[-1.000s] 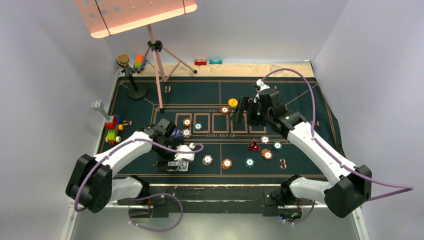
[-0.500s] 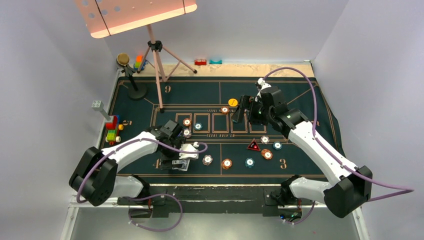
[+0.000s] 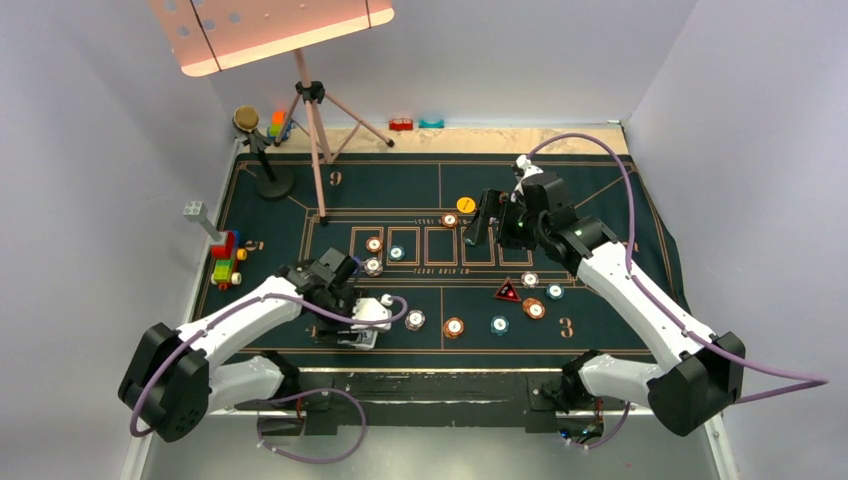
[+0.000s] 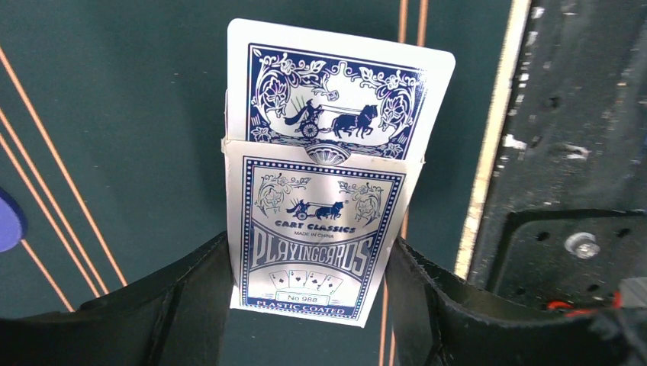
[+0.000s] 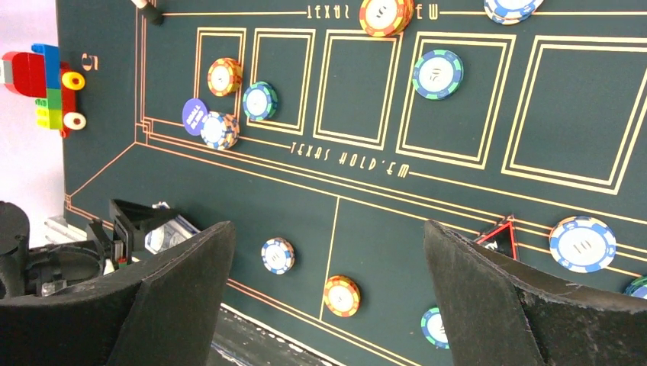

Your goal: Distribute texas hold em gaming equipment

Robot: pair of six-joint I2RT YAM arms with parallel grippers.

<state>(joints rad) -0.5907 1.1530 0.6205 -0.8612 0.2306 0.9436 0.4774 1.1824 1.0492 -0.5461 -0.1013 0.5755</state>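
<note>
card box, clamped in left end effector

Card btm hidden in box; blue disc cut off at left edge.

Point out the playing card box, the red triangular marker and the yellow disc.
playing card box [image 4: 317, 236]: left wrist view, on the printed front face of the box.
red triangular marker [image 3: 508, 292]: top external view, at the triangle's centre.
yellow disc [image 3: 465, 204]: top external view, at the middle of its top face.
</note>
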